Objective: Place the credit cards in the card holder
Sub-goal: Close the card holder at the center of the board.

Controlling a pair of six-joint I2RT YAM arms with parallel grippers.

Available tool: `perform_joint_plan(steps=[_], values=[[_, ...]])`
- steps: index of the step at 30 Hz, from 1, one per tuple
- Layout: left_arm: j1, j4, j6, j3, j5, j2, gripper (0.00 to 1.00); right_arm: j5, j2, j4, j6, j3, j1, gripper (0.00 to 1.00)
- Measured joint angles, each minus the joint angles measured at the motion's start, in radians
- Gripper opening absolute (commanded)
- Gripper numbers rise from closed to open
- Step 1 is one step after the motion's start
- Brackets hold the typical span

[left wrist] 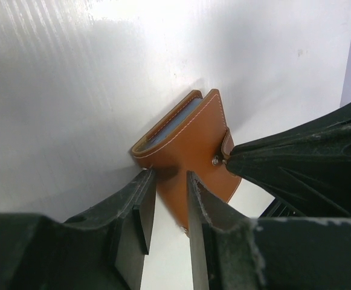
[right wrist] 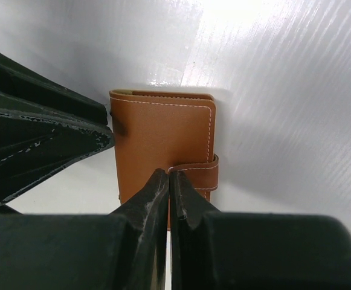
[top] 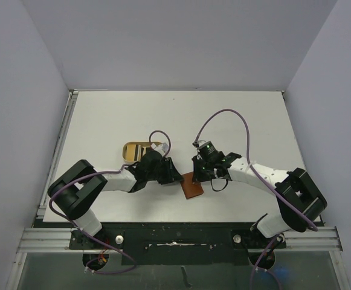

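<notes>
The card holder [top: 193,188] is a brown leather wallet lying folded on the table between the two arms. In the left wrist view the card holder [left wrist: 190,145] shows a pale blue credit card edge [left wrist: 175,124] inside its fold. My right gripper [right wrist: 168,173] is shut, its tips pressing down at the end of the snap tab [right wrist: 199,169] by the metal stud [left wrist: 215,161]. My left gripper [left wrist: 168,175] is open by a narrow gap, its tips at the wallet's near corner with the wallet's edge between them.
A tan round-ended tray [top: 136,149] with dark contents sits just behind the left gripper [top: 176,177]. The right gripper [top: 198,177] nearly meets it over the wallet. White walls enclose the table on the left, back and right.
</notes>
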Motion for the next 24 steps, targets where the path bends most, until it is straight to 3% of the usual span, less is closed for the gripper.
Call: perform_joint_plan(steps=[24], values=[[0.0,0.116,-0.066,-0.06,0.048,0.008,0.26,0.002,0.022,0.016,0.008,0.0,0.007,0.0]])
